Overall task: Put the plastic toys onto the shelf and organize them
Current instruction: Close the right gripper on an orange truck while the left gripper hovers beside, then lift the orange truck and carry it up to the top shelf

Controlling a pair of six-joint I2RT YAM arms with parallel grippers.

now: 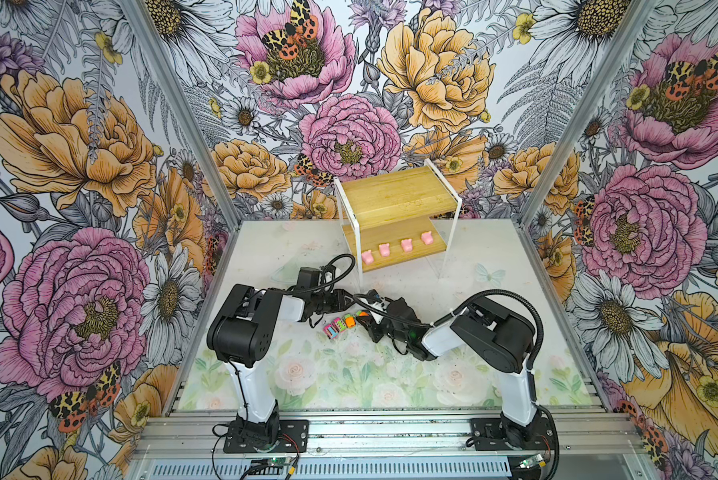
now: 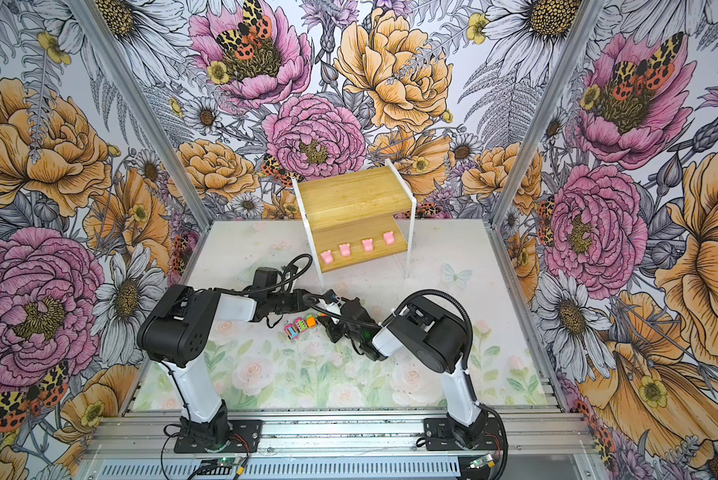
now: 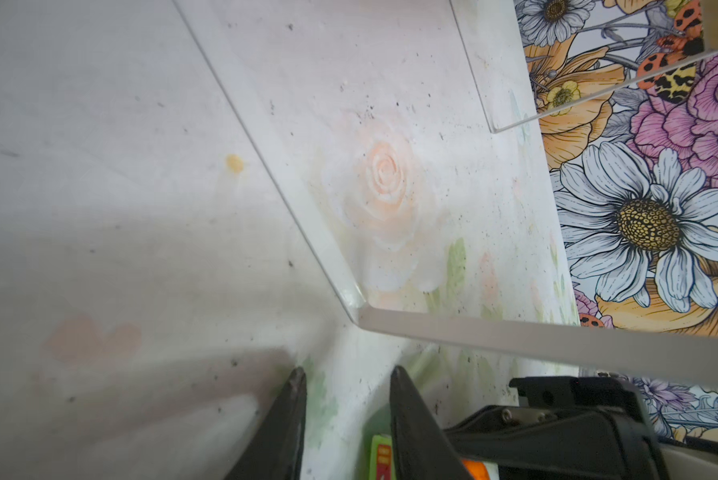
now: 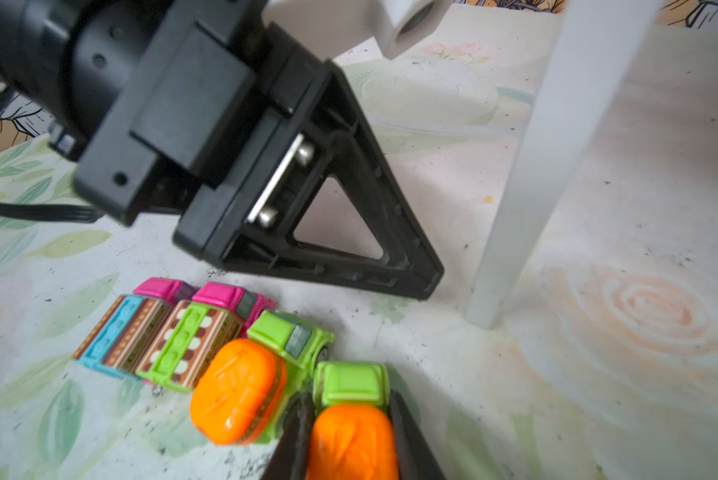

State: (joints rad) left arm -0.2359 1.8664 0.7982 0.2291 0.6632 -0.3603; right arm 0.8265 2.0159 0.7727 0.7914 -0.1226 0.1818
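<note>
Table (image 1: 349, 374): a pale sheet printed with roses and leaves, speckled with dark grit.
Pink cars: two on the table near its middle. In the right wrist view, one has a blue striped top (image 4: 118, 334) and one a green striped top (image 4: 189, 347). They sit side by side, touching.
Loose orange car (image 4: 236, 390): an orange shell on a green body, pressed against the green-striped pink car. It is the third in the row.
Held orange car (image 4: 351, 440): the same kind, at the right end of the row in both top views and just beside the loose one.
Right gripper (image 4: 349, 398): closed down narrow on the held orange car, one finger against each of its sides. Whether the car is off the table cannot be told.
Left gripper (image 3: 346, 371): just beyond the row of cars. Its fingers (image 3: 291, 415) are parted a little, with only the table and the edge of a green car showing between them, so it holds nothing.
Shelf (image 1: 394, 193): at the back of the table, two stepped wooden boards in a thin white frame. Its front left leg (image 4: 557, 166) stands close to the left gripper.
Pigs: four pink ones (image 1: 367, 257) (image 1: 384, 249) (image 1: 406, 245) (image 1: 426, 237) spaced in a row along the lower board.
Wall (image 1: 349, 124): a large flower print behind and to both sides.
</note>
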